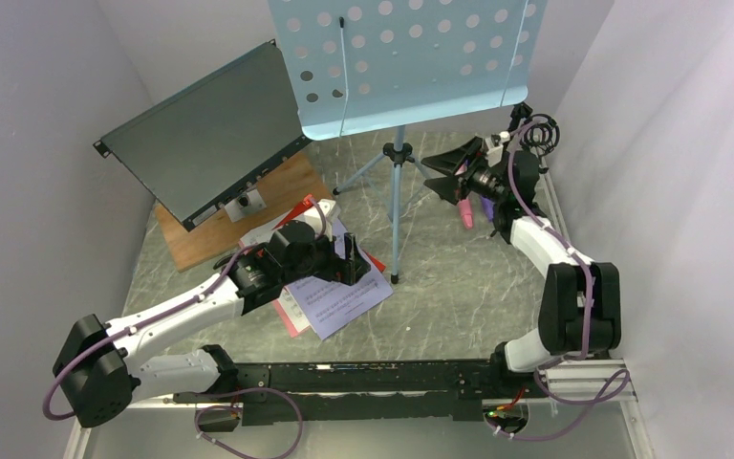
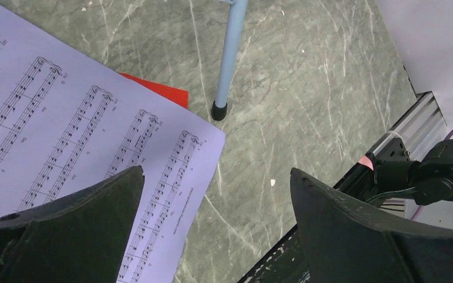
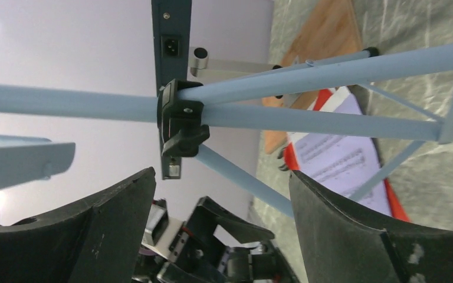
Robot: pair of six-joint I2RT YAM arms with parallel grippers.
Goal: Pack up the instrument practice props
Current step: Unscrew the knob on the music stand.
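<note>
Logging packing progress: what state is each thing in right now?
Music stand: upright, legs spread.
Sheet-music pages: loose pile, lying flat.
Pink microphone, purple microphone: pose unclear.
Metal box: propped at a tilt.
Left gripper: open, above the pages.
Right gripper: open, near the stand's pole.

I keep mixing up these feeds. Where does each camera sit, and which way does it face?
Top external: above and behind, looking down at table and music stand; left arm and right arm show.
Left wrist: on the left arm, facing down at sheet music; open left end effector shows.
Right wrist: on the right arm, facing sideways at the stand's leg hub; right end effector shows.
Shared: stand and sheet music.
</note>
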